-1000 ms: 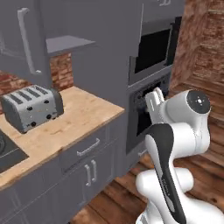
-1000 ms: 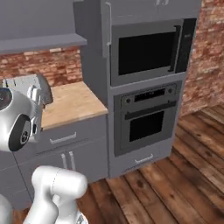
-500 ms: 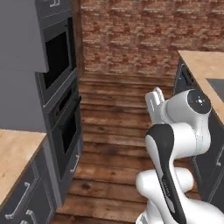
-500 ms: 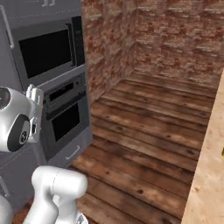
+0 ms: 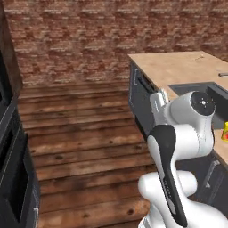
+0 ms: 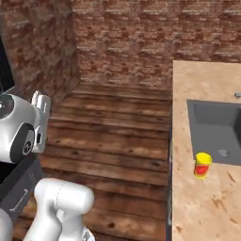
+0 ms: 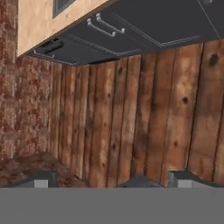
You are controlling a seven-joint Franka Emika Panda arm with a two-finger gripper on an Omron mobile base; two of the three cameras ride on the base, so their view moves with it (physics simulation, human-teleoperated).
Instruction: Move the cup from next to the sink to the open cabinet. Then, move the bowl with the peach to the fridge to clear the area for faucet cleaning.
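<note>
The yellow cup (image 6: 203,164) with its red mark stands upright on the pale wood counter (image 6: 197,89), just in front of the dark grey sink (image 6: 214,127). In the left base view the cup (image 5: 225,133) peeks in at the right edge beside the sink (image 5: 196,89). A grey bit of the faucet (image 6: 237,95) shows at the far edge of the basin. My gripper (image 7: 111,179) is open and holds nothing. It is folded up near the arm (image 5: 156,101), well left of the counter, over the floor. The bowl, the peach, the fridge and the open cabinet are out of view.
Wooden floor (image 5: 80,142) stretches to a brick wall (image 5: 89,40). Dark cabinet fronts (image 5: 140,102) with bar handles (image 7: 103,27) face the floor under the counter. A dark oven column (image 5: 11,169) stands at the left edge.
The whole picture has swung: the base turned away from the toaster counter and ovens, and the counter with sink and cup came into view. The arm's pose and the open gripper are unchanged.
</note>
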